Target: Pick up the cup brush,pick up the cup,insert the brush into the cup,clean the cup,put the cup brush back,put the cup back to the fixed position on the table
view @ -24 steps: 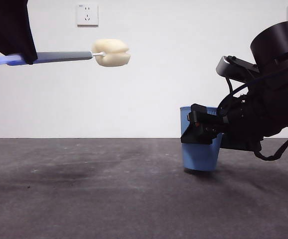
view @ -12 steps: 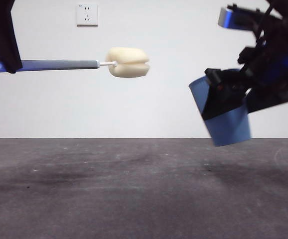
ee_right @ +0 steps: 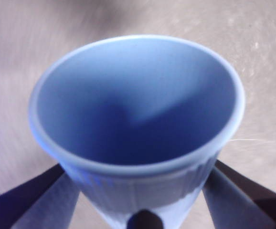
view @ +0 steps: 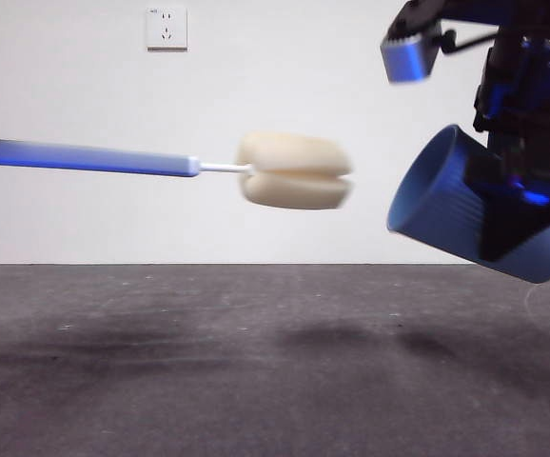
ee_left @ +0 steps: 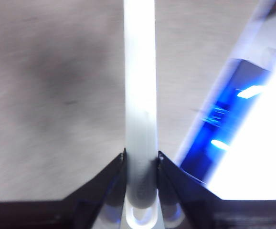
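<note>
left gripper [ee_left: 140,160]: clamped on cup brush [view: 294,171] handle, held level
right gripper [ee_right: 140,183]: grips cup [view: 475,205], tilted mouth toward sponge, above table [view: 208,381]

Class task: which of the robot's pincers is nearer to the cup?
Right. The right pincer grips the cup itself, holding it tilted above the table. The left pincer holds the brush by its handle end, with the whole brush between it and the cup.
</note>
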`<state>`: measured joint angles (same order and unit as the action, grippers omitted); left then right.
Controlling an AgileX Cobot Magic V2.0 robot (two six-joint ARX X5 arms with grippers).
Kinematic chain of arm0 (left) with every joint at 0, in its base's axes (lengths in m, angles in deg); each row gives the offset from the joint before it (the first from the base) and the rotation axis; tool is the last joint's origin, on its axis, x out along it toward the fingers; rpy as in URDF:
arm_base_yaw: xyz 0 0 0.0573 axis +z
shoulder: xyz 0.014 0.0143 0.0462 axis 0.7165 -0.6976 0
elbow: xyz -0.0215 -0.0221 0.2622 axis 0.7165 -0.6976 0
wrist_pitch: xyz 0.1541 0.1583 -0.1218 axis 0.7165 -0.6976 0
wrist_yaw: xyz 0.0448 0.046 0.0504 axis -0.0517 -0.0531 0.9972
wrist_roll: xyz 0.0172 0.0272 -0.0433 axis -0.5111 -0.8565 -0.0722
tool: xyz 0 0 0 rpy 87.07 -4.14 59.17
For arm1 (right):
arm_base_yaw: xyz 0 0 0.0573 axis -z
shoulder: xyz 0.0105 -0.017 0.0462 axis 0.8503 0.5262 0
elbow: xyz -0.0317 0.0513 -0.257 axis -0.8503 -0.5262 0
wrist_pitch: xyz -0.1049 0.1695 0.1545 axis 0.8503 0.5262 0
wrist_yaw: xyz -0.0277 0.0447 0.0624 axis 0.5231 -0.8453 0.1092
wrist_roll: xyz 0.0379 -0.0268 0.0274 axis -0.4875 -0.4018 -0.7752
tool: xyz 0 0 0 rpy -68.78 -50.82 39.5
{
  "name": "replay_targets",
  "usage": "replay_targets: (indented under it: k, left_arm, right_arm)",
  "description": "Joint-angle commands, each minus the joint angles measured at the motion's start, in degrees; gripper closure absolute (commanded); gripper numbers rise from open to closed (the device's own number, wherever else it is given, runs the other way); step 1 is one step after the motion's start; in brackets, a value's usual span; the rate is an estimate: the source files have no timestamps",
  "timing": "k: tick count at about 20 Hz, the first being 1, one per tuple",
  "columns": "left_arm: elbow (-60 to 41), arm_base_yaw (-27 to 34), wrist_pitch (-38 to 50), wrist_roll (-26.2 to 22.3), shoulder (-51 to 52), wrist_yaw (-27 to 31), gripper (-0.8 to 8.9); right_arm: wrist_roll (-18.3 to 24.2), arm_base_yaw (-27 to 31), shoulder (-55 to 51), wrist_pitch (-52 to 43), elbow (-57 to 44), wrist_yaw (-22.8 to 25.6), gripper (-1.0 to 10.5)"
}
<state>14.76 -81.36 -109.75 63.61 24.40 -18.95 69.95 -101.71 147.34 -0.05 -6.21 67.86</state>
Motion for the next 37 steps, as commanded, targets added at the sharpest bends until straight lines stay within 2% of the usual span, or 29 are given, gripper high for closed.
replay_targets:
  k: [1, 5, 9, 21, 25, 27, 29, 33, 37]
  left_arm:
    - [0.17, -2.01, -1.18, -1.29, 0.02, -1.16, 8.22]
    - [0.17, -4.50, -2.25, -0.57, -1.11, -0.92, 8.22]
    - [0.17, -5.90, -0.92, 1.27, -3.96, -0.92, 8.22]
    - [0.17, -13.88, 12.44, 9.92, -11.21, -1.22, 8.22]
    - [0.17, -14.49, 12.22, 11.04, -11.19, 0.15, 8.22]
    - [0.17, -14.40, 9.38, 11.02, -11.02, 4.15, 8.22]
    - [0.17, -13.77, 5.86, 10.99, -10.71, 6.12, 8.22]
    - [0.17, -12.24, 2.23, 10.95, -8.35, 7.02, 8.22]
    - [0.17, -12.26, 1.73, 10.71, -7.61, 6.62, 8.22]
  right_arm:
    - [5.77, -1.86, 0.90, -0.15, 0.04, 3.10, 9.6]
    - [8.79, -5.22, 1.55, -0.11, 0.04, 4.33, 9.6]
    - [9.77, -8.33, 1.88, 0.09, 0.04, 4.55, 9.6]
    - [10.32, -18.64, 6.47, -0.83, 0.04, 5.55, 9.6]
    - [9.90, -18.69, 6.82, -0.74, 0.04, 6.73, 9.6]
    - [9.01, -17.62, 6.82, -0.02, 0.04, 9.99, 9.6]
    - [7.67, -15.80, 6.80, 1.14, 0.04, 10.58, 9.6]
    - [5.81, -12.00, 6.67, 1.75, 0.04, 11.76, 9.6]
    - [5.86, -11.63, 6.58, 0.87, 0.04, 11.32, 9.6]
